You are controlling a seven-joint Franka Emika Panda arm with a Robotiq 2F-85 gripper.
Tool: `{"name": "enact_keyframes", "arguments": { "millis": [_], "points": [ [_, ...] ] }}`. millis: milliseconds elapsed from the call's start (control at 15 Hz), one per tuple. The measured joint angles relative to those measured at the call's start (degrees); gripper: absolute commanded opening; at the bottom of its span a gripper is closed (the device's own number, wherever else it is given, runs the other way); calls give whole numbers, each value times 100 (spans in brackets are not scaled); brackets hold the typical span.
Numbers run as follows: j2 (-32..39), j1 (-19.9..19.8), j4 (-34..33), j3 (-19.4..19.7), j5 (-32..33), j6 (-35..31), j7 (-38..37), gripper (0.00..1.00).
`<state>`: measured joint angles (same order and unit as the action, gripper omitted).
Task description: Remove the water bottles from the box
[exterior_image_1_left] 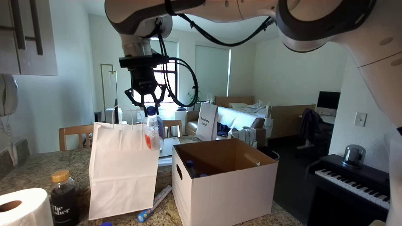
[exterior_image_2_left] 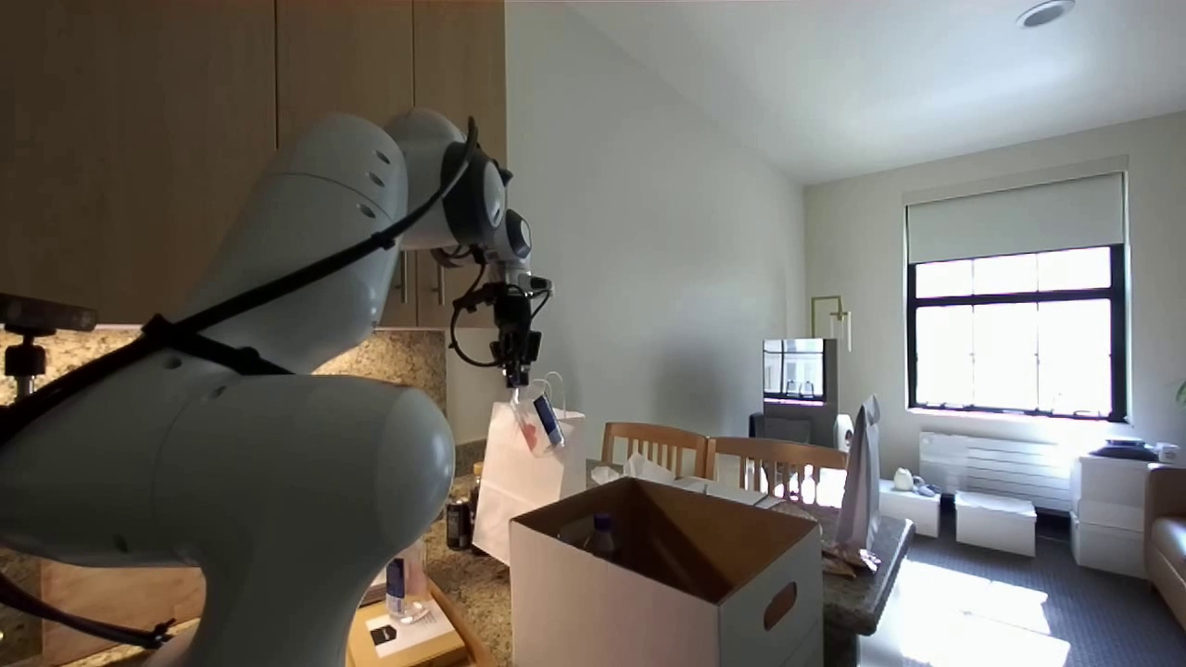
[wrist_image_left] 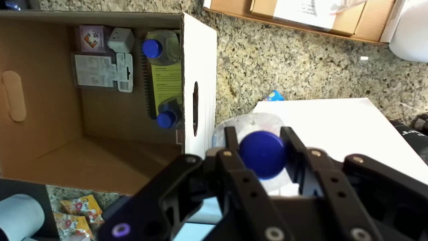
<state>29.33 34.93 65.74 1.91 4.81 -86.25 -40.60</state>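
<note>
The fingers (wrist_image_left: pixel 231 140) clasp the blue cap (wrist_image_left: pixel 262 154) of a clear plastic water bottle (exterior_image_1_left: pixel 152 133), which hangs tilted beneath them above the tabletop (wrist_image_left: pixel 247 73). In the wrist view, the white cardboard box (wrist_image_left: pixel 204 60) lies left of the fingers, with two more water bottles (wrist_image_left: pixel 166 48) inside, on the side closest to the fingers. Right of the fingers and lower is a white paper bag (wrist_image_left: pixel 329 129). In an exterior view, another water bottle (exterior_image_2_left: pixel 405 588) stands well apart from the fingers, on a flat cardboard package (exterior_image_2_left: pixel 412 639).
</note>
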Motion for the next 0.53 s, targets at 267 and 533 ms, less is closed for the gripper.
{"name": "enact_keyframes", "arguments": {
  "millis": [267,533],
  "points": [
    [-505,-123,1064,-2,-233,-242,252,13],
    [-463,-667,1951,-255,-659,-211,1033,13]
  ]
}}
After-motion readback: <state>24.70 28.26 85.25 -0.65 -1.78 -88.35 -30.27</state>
